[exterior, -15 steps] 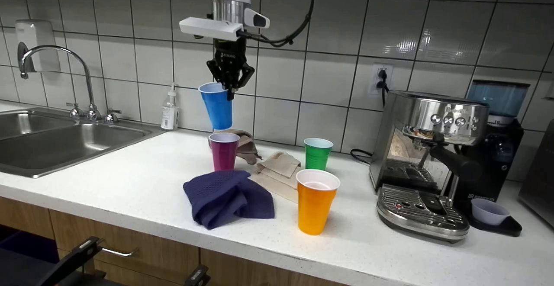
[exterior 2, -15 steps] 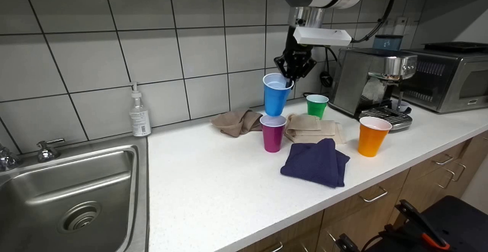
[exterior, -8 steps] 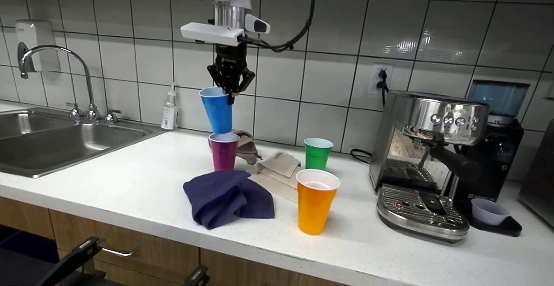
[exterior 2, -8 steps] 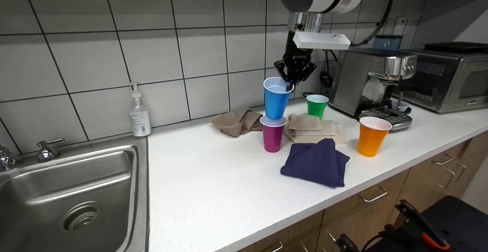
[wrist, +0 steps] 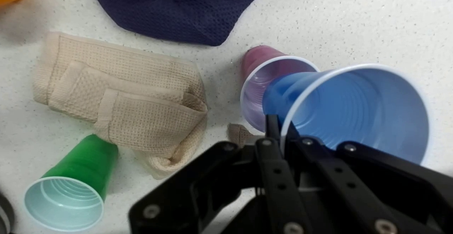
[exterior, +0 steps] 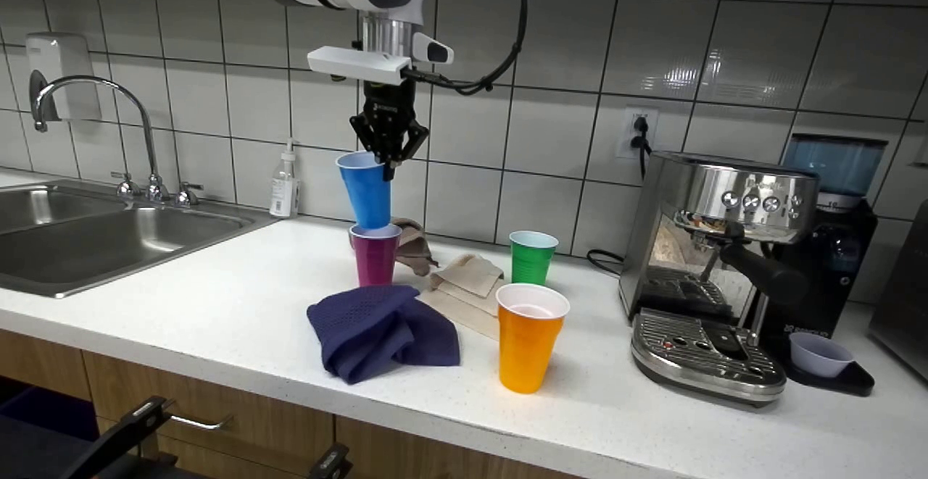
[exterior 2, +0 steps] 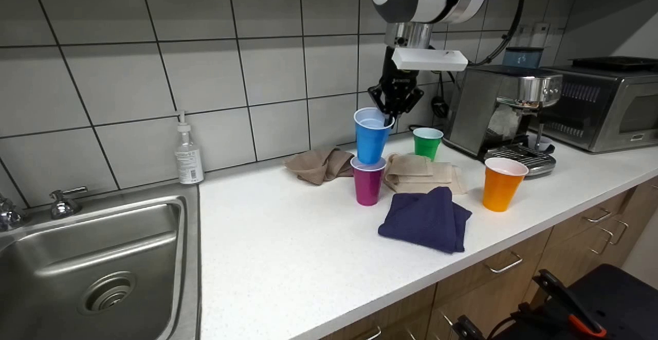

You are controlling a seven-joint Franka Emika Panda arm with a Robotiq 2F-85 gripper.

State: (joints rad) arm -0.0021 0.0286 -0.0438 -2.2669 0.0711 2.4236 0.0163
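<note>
Pinching the thin rim of a tall blue plastic cup (exterior: 368, 194), the black two-finger gripper (exterior: 389, 167) has its fingers (wrist: 272, 127) nearly together, one inside the cup and one outside. A thin wall likely needs only a small squeeze, and most of the cup's mouth is left free. The blue cup hangs just below the gripper and leans a bit, maybe because only one side of its rim is held. Right under that, a purple plastic cup (exterior 2: 368, 186) with a pale inside stands upright on the white speckled counter (exterior 2: 277, 237), its mouth facing the blue cup's bottom. I cannot tell if the two cups touch. Lower than the gripper and off to one side lie a folded beige woven cloth (wrist: 148, 119) and a rumpled navy blue cloth (exterior 2: 424, 221). Farther out from the gripper stand a green plastic cup (exterior 2: 426, 148) and an orange plastic cup (exterior: 528, 348), likely too far to bump.
</note>
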